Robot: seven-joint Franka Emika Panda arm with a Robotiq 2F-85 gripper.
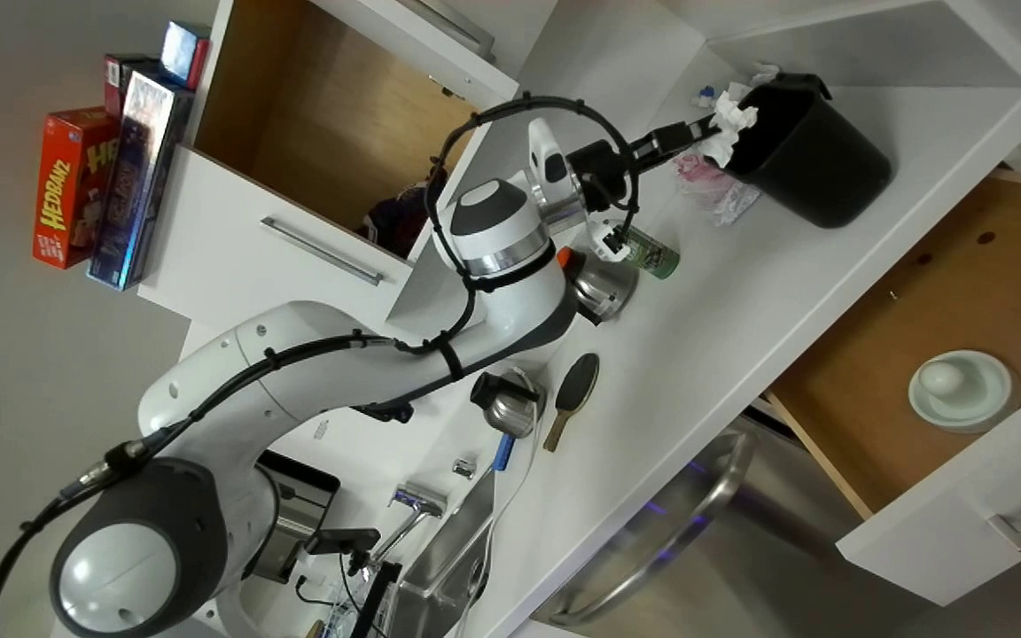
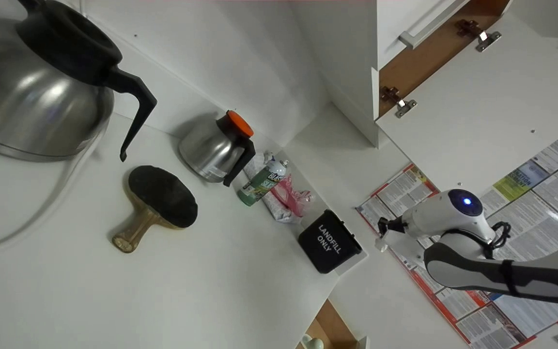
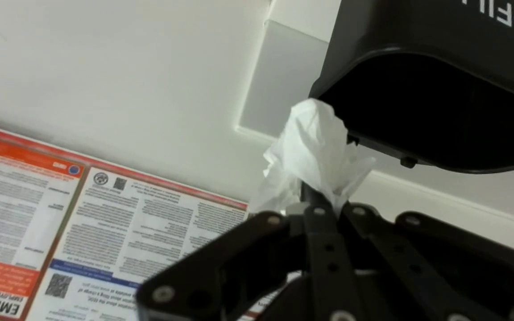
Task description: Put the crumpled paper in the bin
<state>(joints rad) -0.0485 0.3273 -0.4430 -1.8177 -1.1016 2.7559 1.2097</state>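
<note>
With your gripper (image 1: 707,129) you hold the crumpled paper (image 3: 315,142) in a narrow grip. This paper is in the air, near the mouth of the black bin (image 1: 834,168), which stands on the counter (image 1: 697,354).

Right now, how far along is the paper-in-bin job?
Done: the crumpled paper looks picked up, pinched in the jaws.
In hand: the placement; in the wrist view the paper is held near the bin, but outside it.
Left, probably: line it up over the bin, then part the jaws to drop it in.
</note>
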